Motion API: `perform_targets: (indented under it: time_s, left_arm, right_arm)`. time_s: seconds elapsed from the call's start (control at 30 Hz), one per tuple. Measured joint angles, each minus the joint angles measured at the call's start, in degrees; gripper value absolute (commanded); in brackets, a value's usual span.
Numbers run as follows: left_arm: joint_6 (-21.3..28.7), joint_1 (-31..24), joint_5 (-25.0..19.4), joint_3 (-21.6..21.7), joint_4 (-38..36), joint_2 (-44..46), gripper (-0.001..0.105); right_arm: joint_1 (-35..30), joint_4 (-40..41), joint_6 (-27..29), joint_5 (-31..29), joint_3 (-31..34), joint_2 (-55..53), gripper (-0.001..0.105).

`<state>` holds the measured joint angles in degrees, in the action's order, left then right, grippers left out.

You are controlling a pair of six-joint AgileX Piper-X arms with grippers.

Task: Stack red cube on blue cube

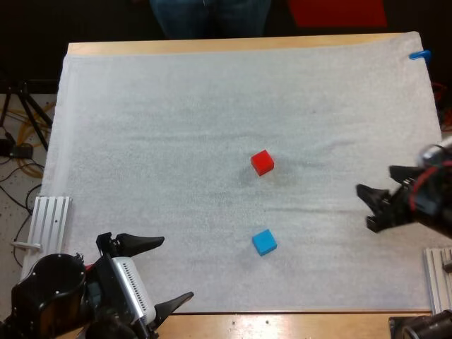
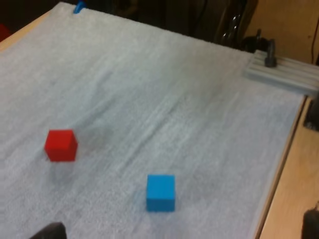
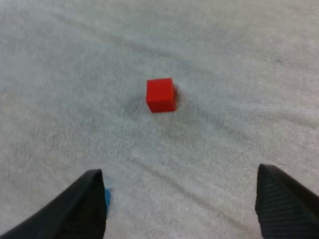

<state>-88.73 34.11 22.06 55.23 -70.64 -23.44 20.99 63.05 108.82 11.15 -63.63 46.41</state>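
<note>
A red cube (image 1: 262,162) sits on the white mat (image 1: 176,141) a little right of its middle; it shows again in the wrist views (image 2: 61,145) (image 3: 161,94). A blue cube (image 1: 264,241) rests nearer the front edge, apart from the red one (image 2: 160,192). My left gripper (image 1: 166,272) stands open at the front left corner, well left of the blue cube. At the right edge my right gripper (image 1: 367,206) is open, its fingers (image 3: 82,201) wide apart and pointed toward the red cube from a distance. A sliver of the blue cube (image 3: 106,198) peeks beside one finger.
A person's legs (image 1: 210,15) stand beyond the far side of the table. Ribbed metal rails lie at the front left (image 1: 48,220) and front right (image 1: 439,277) corners. The bare wooden table edge (image 1: 282,325) runs along the front.
</note>
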Motion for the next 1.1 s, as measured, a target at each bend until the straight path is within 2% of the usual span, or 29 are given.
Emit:
perform_targets:
  time_s: [0.17,0.33,0.5,0.67,0.9,1.1]
  left_arm:
    - [0.0,0.0,-2.9,0.0,0.0,0.0,0.087]
    - [0.0,0.0,-3.8,0.0,0.0,0.0,0.087]
    - [0.0,0.0,-4.1,0.0,0.0,0.0,0.087]
    - [0.0,0.0,-7.5,0.0,0.1,-0.1,0.087]
    - [0.0,0.0,-8.1,0.0,0.1,-0.1,0.087]
    - [0.0,0.0,-8.1,0.0,0.1,-0.2,0.087]
  right_arm:
    - [6.5,-2.0,0.0,-5.5,-3.1,9.1,0.062]
    - [10.5,-4.7,0.0,-9.4,-7.3,16.9,0.062]
    - [11.2,-5.1,0.0,-10.8,-11.2,23.2,0.062]
    - [11.2,-5.1,0.0,-12.5,-13.9,28.4,0.062]
    - [11.6,-5.1,0.0,-12.6,-16.1,35.8,0.062]
    - [15.8,-5.3,0.0,-15.7,-19.6,43.5,0.062]
